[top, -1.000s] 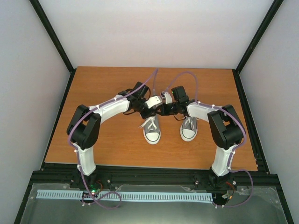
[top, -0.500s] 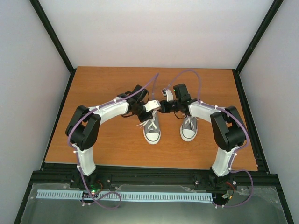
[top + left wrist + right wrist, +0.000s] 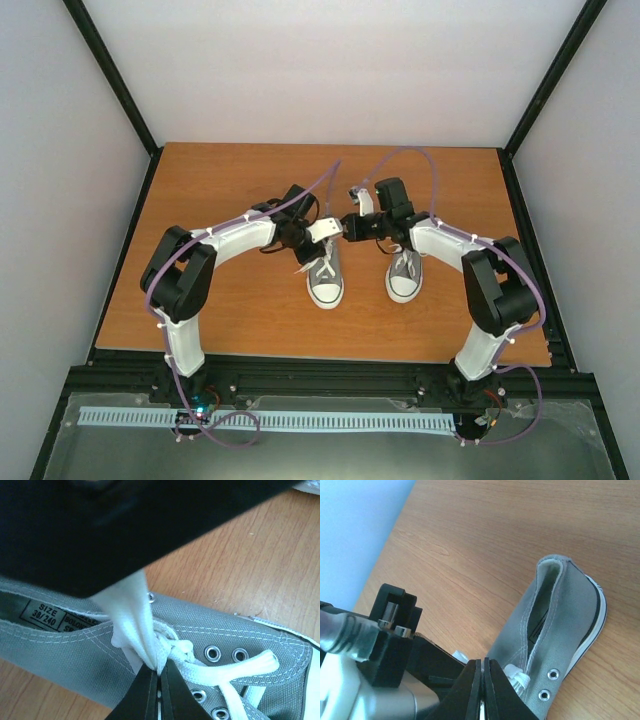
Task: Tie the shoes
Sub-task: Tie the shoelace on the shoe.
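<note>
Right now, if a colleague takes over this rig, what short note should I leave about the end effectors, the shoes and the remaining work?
Left end effector: shut on a white lace of the shoe on the left arm's side.
Right end effector: shut, close beside it over the same shoe; whether it holds lace I cannot tell.
That shoe and the other shoe stand side by side on the table, toes toward the arm bases.
Done: laces crossed at the pinch; no finished bow shows.
Left: finish this bow, then check the other shoe, which no arm touches.
</note>
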Tool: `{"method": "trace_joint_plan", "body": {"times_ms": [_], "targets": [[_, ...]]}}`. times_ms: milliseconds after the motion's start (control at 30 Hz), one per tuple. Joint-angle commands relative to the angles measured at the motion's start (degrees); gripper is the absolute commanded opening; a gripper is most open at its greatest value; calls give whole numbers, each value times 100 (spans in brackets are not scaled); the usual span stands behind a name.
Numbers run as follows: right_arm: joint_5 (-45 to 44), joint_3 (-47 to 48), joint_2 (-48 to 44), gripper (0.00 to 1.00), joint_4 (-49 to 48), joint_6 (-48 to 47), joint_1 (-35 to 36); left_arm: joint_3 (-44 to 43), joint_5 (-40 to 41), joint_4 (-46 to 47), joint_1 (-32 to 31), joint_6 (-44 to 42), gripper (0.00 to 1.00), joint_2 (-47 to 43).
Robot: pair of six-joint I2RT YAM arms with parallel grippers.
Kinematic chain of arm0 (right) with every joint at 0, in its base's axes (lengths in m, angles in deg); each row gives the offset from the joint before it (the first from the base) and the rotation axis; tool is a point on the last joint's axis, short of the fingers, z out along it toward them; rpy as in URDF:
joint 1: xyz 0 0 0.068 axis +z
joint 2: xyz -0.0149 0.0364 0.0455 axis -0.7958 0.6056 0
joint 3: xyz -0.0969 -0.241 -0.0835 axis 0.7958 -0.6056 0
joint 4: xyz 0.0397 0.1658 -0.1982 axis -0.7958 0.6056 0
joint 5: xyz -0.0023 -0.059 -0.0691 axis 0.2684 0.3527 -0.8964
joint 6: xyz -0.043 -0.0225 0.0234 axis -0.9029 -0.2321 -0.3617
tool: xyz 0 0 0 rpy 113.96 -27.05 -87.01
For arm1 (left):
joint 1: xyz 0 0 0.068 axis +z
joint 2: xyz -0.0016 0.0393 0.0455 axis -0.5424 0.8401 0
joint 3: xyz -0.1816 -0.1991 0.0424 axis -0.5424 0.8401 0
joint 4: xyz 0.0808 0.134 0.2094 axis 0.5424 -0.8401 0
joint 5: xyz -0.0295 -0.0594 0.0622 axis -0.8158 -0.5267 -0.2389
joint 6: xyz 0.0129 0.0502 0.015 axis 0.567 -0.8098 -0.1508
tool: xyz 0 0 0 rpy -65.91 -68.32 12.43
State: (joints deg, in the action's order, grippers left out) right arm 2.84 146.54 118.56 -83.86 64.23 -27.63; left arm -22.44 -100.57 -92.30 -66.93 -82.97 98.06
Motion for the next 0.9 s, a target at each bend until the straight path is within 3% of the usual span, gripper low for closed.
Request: {"method": "trace_joint_plan", "body": {"times_ms": [0, 867], "targets": [[-93, -123, -239, 3, 5, -79, -5, 85, 32, -119, -2, -136, 1, -77], [-149, -352, -624, 3, 198, -146, -200, 164, -7, -196, -2, -376, 1, 122]]}}
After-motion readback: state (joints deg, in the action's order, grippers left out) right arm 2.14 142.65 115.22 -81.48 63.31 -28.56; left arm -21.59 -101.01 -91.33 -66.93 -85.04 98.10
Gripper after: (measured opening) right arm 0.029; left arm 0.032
